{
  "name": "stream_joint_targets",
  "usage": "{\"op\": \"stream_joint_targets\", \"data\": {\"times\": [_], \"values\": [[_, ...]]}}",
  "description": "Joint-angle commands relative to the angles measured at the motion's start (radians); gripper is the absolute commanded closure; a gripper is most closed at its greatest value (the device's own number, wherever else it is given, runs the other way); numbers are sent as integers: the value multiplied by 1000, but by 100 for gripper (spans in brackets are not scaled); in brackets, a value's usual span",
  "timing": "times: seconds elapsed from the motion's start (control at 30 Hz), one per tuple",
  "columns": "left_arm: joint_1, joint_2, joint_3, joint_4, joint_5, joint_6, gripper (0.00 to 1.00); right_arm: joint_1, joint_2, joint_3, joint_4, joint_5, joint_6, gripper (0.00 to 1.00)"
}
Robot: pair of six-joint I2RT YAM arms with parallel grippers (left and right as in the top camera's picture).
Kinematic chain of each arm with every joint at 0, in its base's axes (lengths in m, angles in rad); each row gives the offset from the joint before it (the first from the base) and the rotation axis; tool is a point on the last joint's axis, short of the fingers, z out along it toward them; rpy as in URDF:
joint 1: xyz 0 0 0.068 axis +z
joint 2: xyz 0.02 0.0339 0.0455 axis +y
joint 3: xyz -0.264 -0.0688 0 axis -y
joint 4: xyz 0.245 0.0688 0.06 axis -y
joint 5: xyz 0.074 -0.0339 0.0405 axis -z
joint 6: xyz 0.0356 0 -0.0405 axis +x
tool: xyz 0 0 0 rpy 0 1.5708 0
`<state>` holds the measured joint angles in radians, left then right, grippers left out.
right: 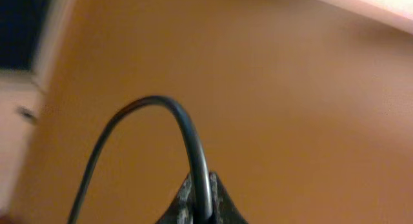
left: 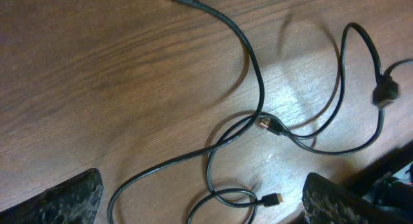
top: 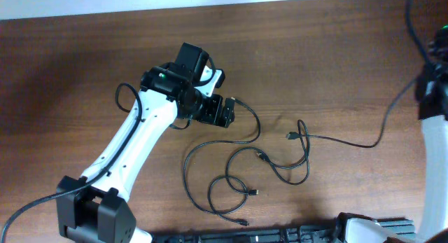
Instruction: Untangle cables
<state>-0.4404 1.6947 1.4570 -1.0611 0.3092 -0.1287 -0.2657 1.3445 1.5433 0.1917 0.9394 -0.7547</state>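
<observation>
Black cables (left: 259,82) sprawl in overlapping loops on the wooden table (top: 70,61) beneath the left gripper (left: 200,192). Its fingers (left: 64,198) stand wide apart and are cropped at the wrist view's lower corners. One strand (top: 346,143) trails toward the right arm (top: 434,138), which is cut off at the frame's edge. In a blurred close-up, the right gripper (right: 199,208) is clamped on one of the cables.

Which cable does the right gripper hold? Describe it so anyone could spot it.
On the table, look to the right edge, where the right gripper is shut on a black cable. It runs left from there to a plug near the middle. It alone stretches out to the right; the other cables lie looped together in the centre.
</observation>
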Motion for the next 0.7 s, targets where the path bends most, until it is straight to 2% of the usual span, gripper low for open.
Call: {"op": "stream_joint_targets", "data": {"times": [0.0,0.03,0.1,0.2,0.3,0.37,0.43,0.67], "values": [[0,8,3,7,13,-13,1,-169,-6,7,-199,-24,360,96],[0,8,3,14,13,-13,1,-259,-2,7,-340,-152,513,96],[0,8,3,26,13,-13,1,-437,27,7,-531,-394,731,96],[0,8,3,28,13,-13,1,-635,75,7,-633,-633,899,96],[0,8,3,32,13,-13,1,-770,106,7,-674,-849,1025,96],[0,8,3,32,13,-13,1,-864,137,7,-675,-1091,1055,96],[0,8,3,35,13,-13,1,-898,164,7,-687,-1215,1054,96],[0,8,3,36,18,-39,1,-886,255,7,-929,-1244,1048,96]]}}
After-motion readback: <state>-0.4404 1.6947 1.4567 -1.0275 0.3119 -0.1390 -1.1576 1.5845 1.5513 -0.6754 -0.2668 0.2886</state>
